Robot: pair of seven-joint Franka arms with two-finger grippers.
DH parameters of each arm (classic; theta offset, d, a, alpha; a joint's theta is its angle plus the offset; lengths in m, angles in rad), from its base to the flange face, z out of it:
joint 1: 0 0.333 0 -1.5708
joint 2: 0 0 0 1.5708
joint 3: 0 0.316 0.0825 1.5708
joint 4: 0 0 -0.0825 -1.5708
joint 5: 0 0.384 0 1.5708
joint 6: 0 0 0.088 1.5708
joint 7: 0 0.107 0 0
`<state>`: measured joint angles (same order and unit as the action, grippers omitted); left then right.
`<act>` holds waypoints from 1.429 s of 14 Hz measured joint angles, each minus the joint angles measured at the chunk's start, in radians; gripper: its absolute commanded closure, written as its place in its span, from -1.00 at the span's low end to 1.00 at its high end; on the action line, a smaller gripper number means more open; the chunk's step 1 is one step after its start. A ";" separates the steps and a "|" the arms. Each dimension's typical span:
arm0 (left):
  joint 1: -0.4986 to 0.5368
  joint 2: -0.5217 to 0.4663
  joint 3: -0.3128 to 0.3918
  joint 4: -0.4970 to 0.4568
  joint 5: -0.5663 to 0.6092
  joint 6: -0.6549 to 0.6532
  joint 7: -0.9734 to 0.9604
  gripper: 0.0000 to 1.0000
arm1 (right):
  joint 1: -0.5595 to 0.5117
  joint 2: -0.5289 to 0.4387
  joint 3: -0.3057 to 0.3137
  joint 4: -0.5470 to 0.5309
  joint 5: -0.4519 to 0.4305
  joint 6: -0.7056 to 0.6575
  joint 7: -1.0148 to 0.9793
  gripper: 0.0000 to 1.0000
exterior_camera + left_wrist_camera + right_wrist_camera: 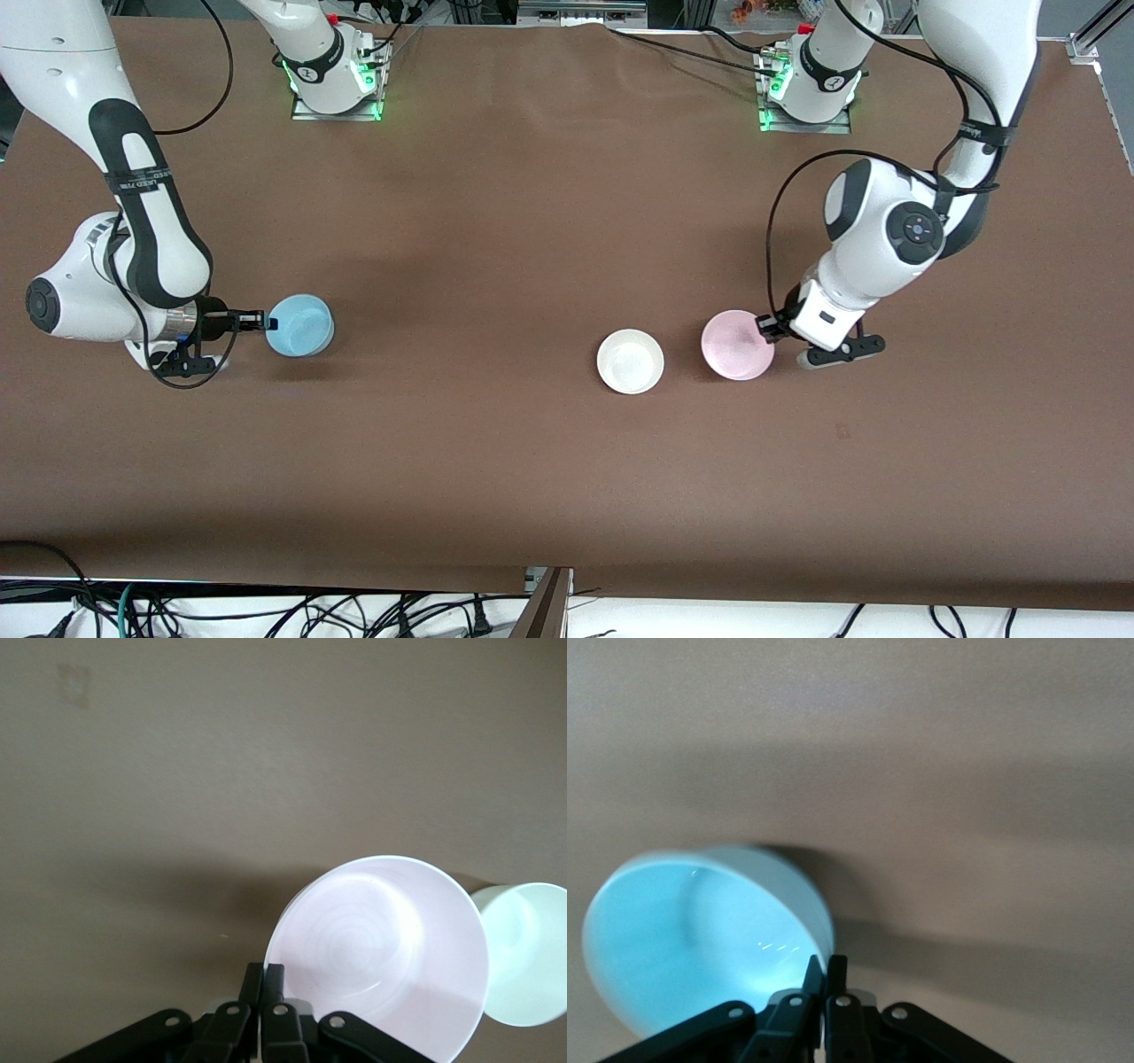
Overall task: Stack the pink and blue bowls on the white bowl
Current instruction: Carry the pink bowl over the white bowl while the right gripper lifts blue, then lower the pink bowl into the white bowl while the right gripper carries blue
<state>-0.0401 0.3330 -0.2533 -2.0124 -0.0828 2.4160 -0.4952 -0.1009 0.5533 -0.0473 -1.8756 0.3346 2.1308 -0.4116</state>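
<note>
Item one: the small round pale pink plastic bowl point(735, 345), tipping mouth-toward-camera just beside the small round white plastic bowl point(630, 361); my left gripper point(767, 329) is pinching its rim.

Item two: the light sky-blue plastic bowl point(300, 325), tilting likewise toward the right arm's end of the brown tabletop point(532, 221); my right gripper point(257, 320) is clamping its rim.

Round bowls, no long axis.

I am judging both grasps made; next, lifting pink over white.

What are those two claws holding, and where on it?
The left gripper pinches the pink bowl by its rim; the right gripper pinches the blue bowl by its rim.
</note>
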 measured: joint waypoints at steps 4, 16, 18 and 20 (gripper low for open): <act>-0.090 0.010 -0.007 0.016 0.000 0.009 -0.159 1.00 | 0.001 -0.003 0.063 0.024 0.005 -0.033 0.011 1.00; -0.237 0.146 -0.005 0.049 0.049 0.208 -0.475 1.00 | 0.089 -0.023 0.244 0.209 0.008 -0.207 0.460 1.00; -0.239 0.155 -0.004 0.060 0.051 0.215 -0.490 1.00 | 0.134 -0.011 0.245 0.235 0.008 -0.204 0.555 1.00; -0.246 0.170 -0.002 0.076 0.052 0.216 -0.502 1.00 | 0.175 0.007 0.246 0.264 0.009 -0.188 0.637 1.00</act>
<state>-0.2859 0.5028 -0.2551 -1.9365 -0.0307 2.6316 -0.9972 0.0739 0.5603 0.1984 -1.6116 0.3434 1.9429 0.2254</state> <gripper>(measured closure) 0.974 0.978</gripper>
